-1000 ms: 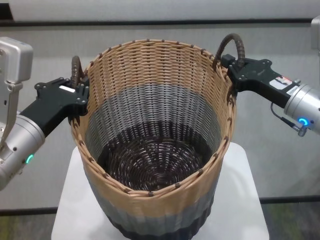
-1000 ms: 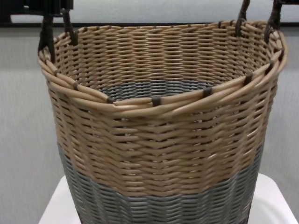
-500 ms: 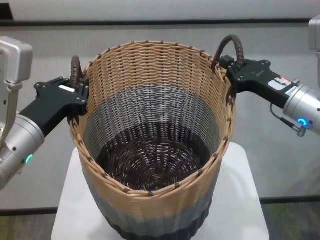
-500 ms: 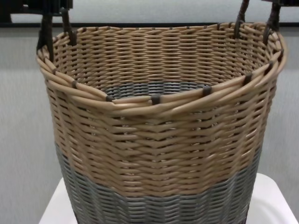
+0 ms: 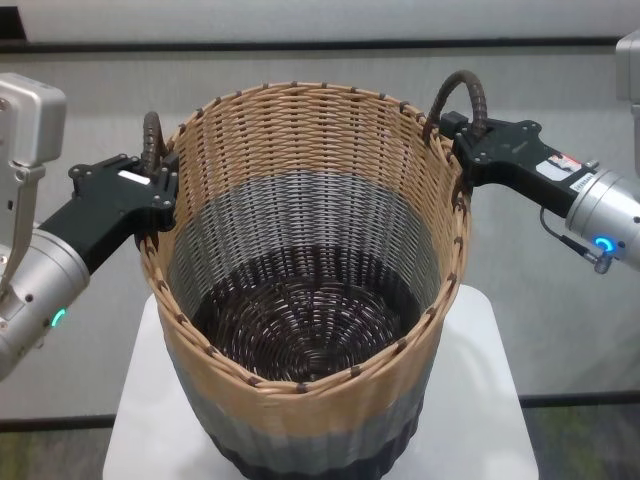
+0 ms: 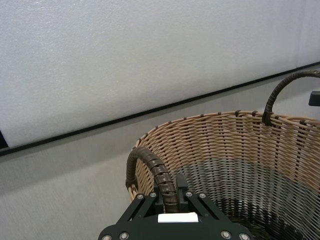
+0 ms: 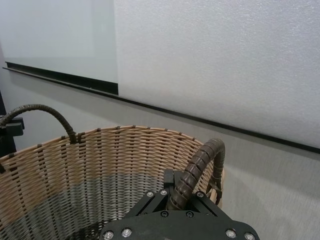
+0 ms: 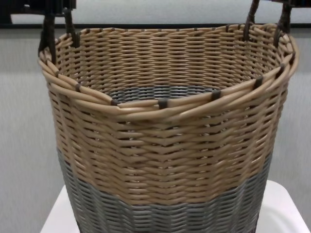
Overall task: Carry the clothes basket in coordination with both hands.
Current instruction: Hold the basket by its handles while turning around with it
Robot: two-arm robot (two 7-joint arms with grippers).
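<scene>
Grey wall panelling backs a white table (image 5: 480, 400), where the clothes basket (image 5: 310, 290) stands upright, mouth up, its base cut off below. Each loop handle is clamped: the left gripper (image 5: 155, 190) closed on the left handle (image 6: 152, 172), the right gripper (image 5: 462, 140) closed on the right handle (image 7: 197, 165).

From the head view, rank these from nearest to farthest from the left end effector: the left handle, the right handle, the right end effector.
1. Left handle, gripped by the left end effector at the basket's left rim.
2. Right handle, across the basket on its right rim.
3. Right end effector, holding that handle; nearly tied with it.
</scene>
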